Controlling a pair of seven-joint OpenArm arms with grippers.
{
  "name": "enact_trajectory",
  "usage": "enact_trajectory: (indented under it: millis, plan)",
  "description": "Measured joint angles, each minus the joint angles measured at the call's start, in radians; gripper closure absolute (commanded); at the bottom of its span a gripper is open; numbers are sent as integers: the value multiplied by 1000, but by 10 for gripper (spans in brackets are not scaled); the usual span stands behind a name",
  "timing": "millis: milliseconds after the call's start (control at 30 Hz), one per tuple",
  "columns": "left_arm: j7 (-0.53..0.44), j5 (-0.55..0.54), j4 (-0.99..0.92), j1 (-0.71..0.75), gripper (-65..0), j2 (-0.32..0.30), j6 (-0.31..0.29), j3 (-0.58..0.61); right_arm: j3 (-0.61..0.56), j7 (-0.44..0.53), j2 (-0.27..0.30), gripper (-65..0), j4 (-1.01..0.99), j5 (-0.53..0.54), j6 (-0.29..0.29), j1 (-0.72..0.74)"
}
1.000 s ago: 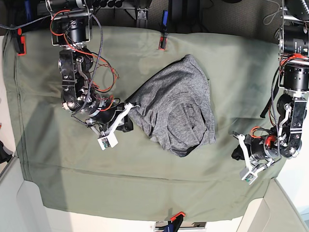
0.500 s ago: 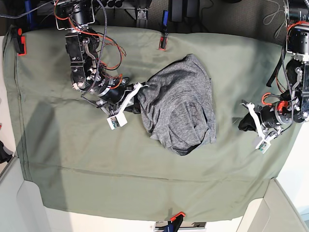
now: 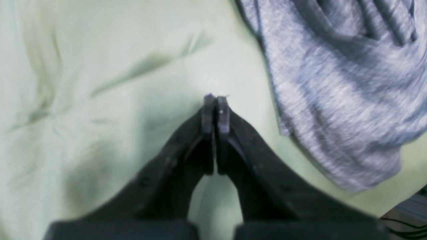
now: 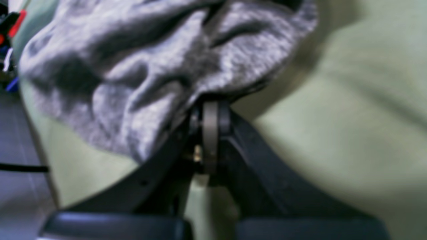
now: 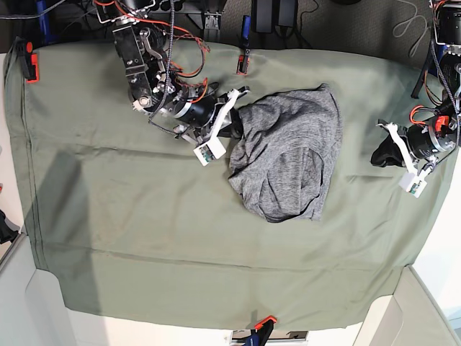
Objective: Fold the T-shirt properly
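Observation:
The heather-grey T-shirt point(image 5: 288, 158) lies bunched in a rumpled heap right of the table's middle. My right gripper point(image 5: 235, 128) is at the heap's upper left edge, shut under a fold of the T-shirt. In the right wrist view that fold of the T-shirt point(image 4: 133, 73) drapes over the closed right gripper point(image 4: 210, 108). My left gripper point(image 5: 380, 155) hovers to the right of the shirt, apart from it. In the left wrist view this left gripper point(image 3: 215, 100) is shut with nothing in it, over bare cloth, and the T-shirt point(image 3: 333, 83) lies to its upper right.
An olive-green cloth point(image 5: 144, 238) covers the table, held by orange clamps at the far edge point(image 5: 243, 63), the far left corner point(image 5: 30, 65) and the near edge point(image 5: 264, 321). Cables hang around the right arm's base point(image 5: 155, 43).
My right gripper has dragged the shirt's left edge toward the far side and to the right, bunching the heap. My left gripper has drawn back toward the table's right edge, still shut.

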Motion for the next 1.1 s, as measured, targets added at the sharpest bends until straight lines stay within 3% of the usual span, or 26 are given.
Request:
enact_trajectory:
  millis: [200,433,567,667,800,967,1100]
  plan:
    - [-73,66,0,-26,0,13,0,0,-15,-3,-12,0,62,-1,-1,-31]
    - [-76,138,-7,-44,0,93,0,2,57,-32,-12,0,159,-13,-4,-31]
    - [-72,33,-5,-45,0,86,0,-38,135,-61,-9,0,221,-24,-4,-32]
    - [0,-82,49,-18,0,80,0,-126,187,-70,18,0,264,6,-7,-40]
    - [122,-201,156,106,0,81,-1,-242,254,-87,76,0,325,60,-8,-99]
    - [122,-233,267,308,0,80,-3,-363,314,-117,137,0,392,137,-7,-154]
    - [127,-244,322,493,0,83,-3,-393,355,-129,171,0,423,163,-8,-272]
